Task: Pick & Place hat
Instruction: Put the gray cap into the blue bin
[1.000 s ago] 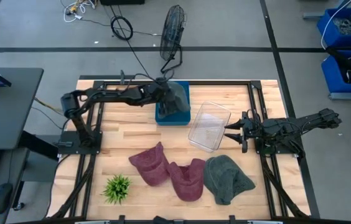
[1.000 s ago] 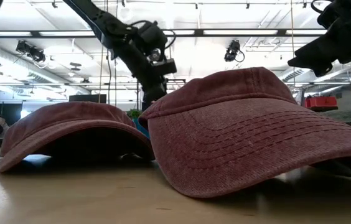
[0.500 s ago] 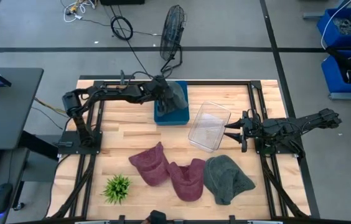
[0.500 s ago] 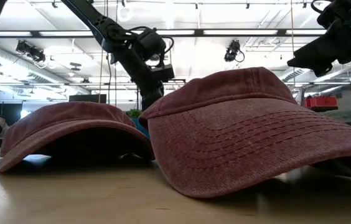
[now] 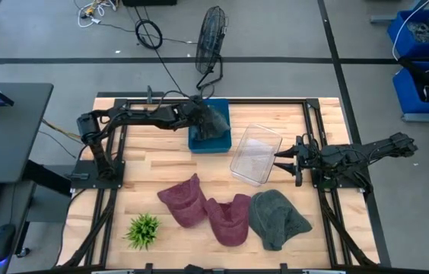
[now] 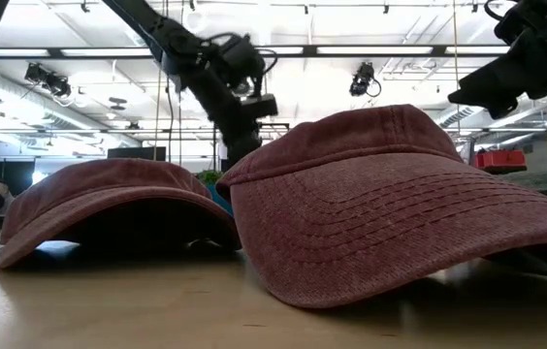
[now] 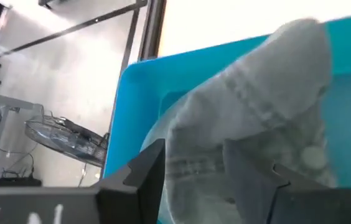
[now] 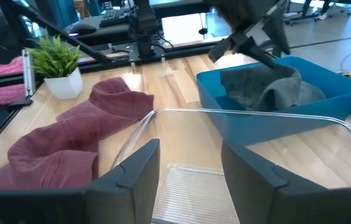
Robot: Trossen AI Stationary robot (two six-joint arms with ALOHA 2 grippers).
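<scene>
A grey hat (image 5: pixel 216 122) lies bunched in the blue bin (image 5: pixel 195 144) at the table's far middle. My left gripper (image 7: pixel 194 180) is over the bin, open, with a raised fold of that hat (image 7: pixel 256 99) between its fingers. The right wrist view shows it (image 8: pixel 250 46) just above the hat (image 8: pixel 269 87). My right gripper (image 5: pixel 279 161) waits open at the right, beside a clear container (image 5: pixel 256 154). Two maroon hats (image 5: pixel 184 202), (image 5: pixel 228 219) and a dark grey-green hat (image 5: pixel 278 218) lie flat on the near half of the table. My left gripper comes at the grey hat slanting down from the table's left. Its fingers (image 7: pixel 144 174) stand on either side of a raised fold of cloth (image 7: pixel 200 137). I cannot tell whether they touch it. The hat rests in the bin.
A small potted plant (image 5: pixel 143 230) stands near the table's front left. A floor fan (image 5: pixel 211 38) stands beyond the far edge. In the low view the two maroon hats (image 6: pixel 109 199), (image 6: pixel 400 204) fill the foreground. Bare wood shows left of the bin.
My left gripper has stayed over the blue bin. The grey hat stays in the bin. My right arm has kept still.
</scene>
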